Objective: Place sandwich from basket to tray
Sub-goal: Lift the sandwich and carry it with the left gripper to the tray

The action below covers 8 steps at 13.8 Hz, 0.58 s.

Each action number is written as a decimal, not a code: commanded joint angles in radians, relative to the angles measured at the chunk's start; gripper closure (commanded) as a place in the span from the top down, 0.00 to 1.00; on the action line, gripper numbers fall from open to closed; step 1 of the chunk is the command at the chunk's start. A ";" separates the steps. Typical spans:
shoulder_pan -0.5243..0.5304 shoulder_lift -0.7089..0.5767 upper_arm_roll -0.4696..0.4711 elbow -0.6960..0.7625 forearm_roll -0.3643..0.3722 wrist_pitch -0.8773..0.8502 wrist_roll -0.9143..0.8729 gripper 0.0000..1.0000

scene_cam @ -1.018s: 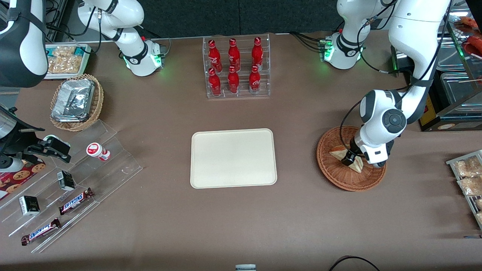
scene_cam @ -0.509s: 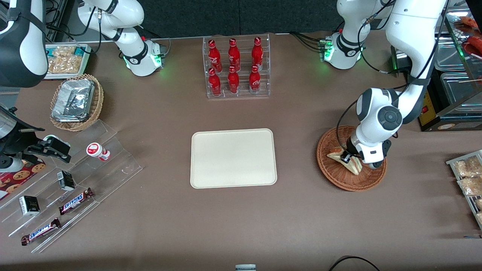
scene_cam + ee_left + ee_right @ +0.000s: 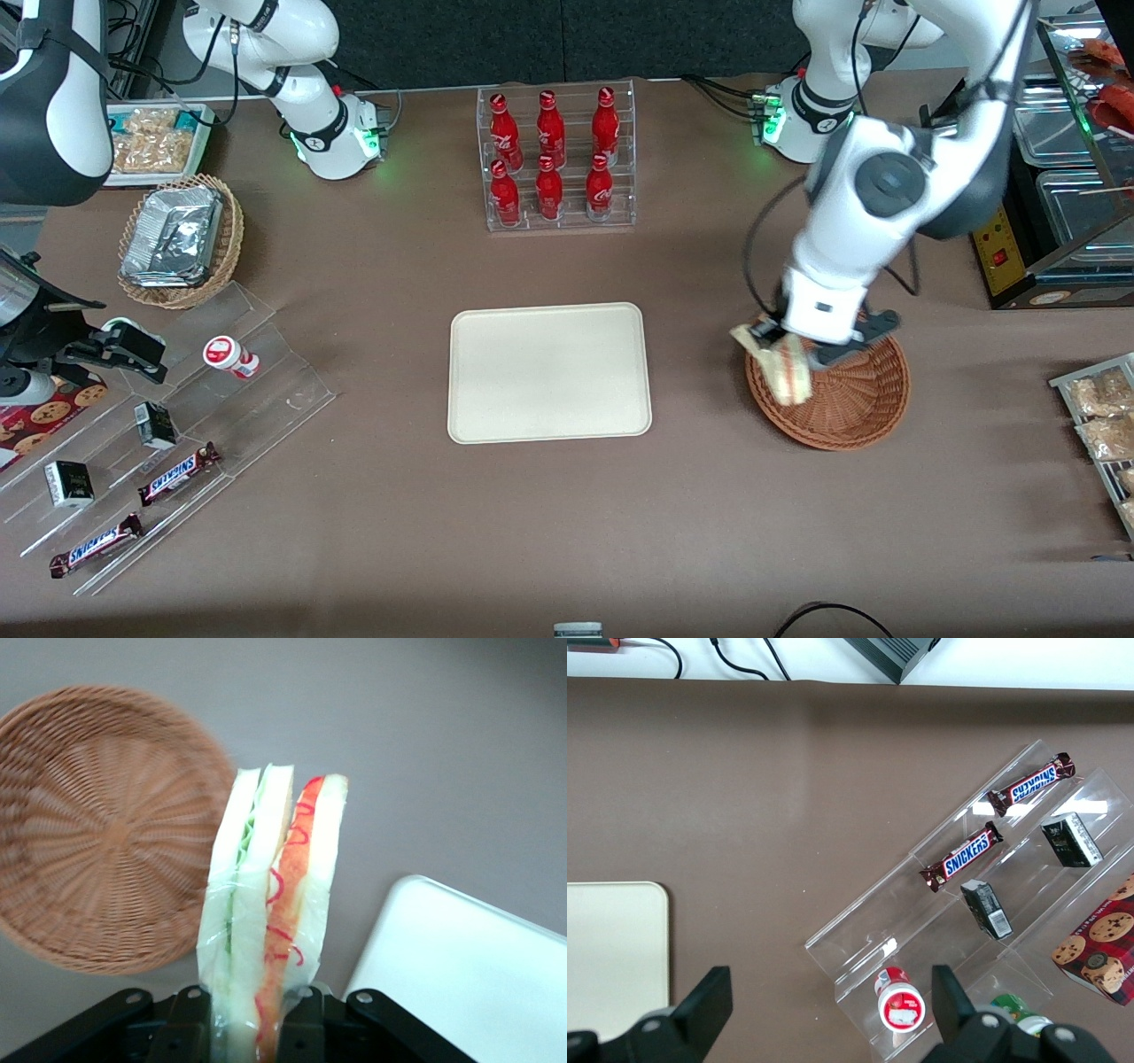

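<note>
— The sandwich, where is it? 
— From the front you see it held up in the air, over the edge of the basket that is nearest the tray. The pincer is pinching it. The tray sits flat on the counter, well apart from the basket.

— And what does your left wrist camera show? 
— You look along the sandwich. It stands on its edge, with white bread, green filling and red squiggles. The pincer has one black finger pressed on each side of it. The basket has nothing in it. A corner of the tray shows too.

— And the right wrist camera? 
— You see the clear snack rack and a corner of the tray there.
</note>
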 commanded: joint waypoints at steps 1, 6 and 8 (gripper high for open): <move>-0.155 0.068 0.014 0.112 0.089 -0.036 0.012 0.13; -0.275 0.253 0.014 0.317 0.056 -0.050 0.000 0.16; -0.286 0.347 0.011 0.400 0.048 -0.048 -0.026 0.17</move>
